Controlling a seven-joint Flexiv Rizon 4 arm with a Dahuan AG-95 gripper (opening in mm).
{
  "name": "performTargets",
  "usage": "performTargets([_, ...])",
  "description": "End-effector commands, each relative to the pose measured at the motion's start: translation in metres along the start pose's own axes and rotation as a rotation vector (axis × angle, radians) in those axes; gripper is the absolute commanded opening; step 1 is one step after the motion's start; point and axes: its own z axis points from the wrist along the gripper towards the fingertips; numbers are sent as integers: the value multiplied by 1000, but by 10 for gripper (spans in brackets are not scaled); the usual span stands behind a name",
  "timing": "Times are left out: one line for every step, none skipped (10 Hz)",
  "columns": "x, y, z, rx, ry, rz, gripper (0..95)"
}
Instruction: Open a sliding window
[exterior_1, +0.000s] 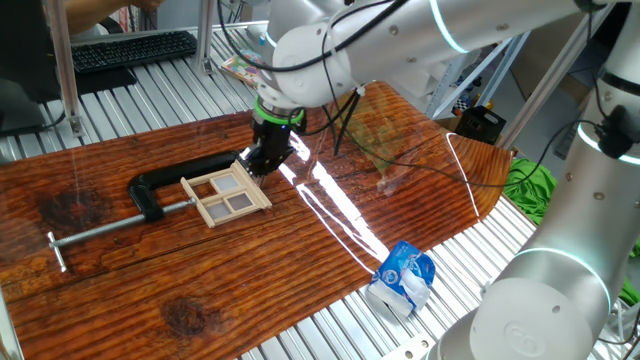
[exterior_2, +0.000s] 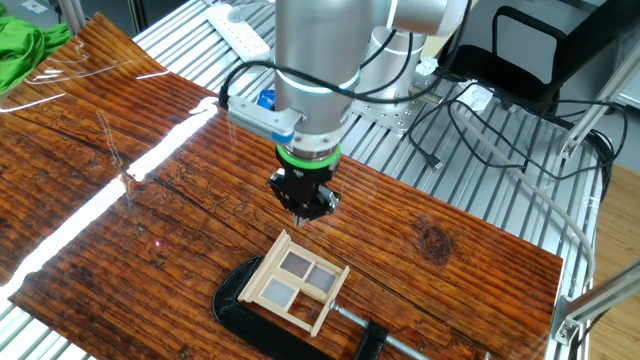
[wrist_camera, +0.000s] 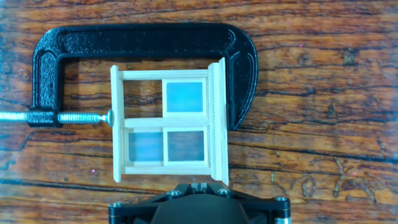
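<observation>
In the hand view, reading from the left, the screw of the black clamp (wrist_camera: 143, 46) presses against the left edge of the sliding window (wrist_camera: 168, 121), which lies flat on the wooden tabletop (wrist_camera: 323, 124), held across its width between that screw and the clamp's jaw on the right. The upper left pane looks open to the wood beneath, while the other three show greyish-blue panels.

The main risk, as I judge it, is a push that lands on the fixed frame rather than on the sliding sash: the whole model would then twist or slip in the clamp instead of opening. A descent off to one side could also strike the clamp's black body, which lies close around the frame.

The arm reaches down steeply from above, wrist nearly vertical, with the fingers (exterior_2: 303, 213) pointing at the tabletop just beside the window's near edge and above it, apparently not touching. They hold nothing; they seem drawn close together, though how far they stand apart I cannot tell from these angles.
</observation>
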Motion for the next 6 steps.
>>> performTargets([-3, 4, -1, 10, 6, 16, 0])
performTargets([-6, 5, 0, 22, 11, 19, 0])
performTargets([-7, 6, 2, 25, 19, 20, 0])
performTargets([-9, 6, 8, 27, 21, 20, 0])
performTargets([-10, 6, 12, 34, 21, 18, 0])
performTargets([-12, 5, 16, 35, 20, 20, 0])
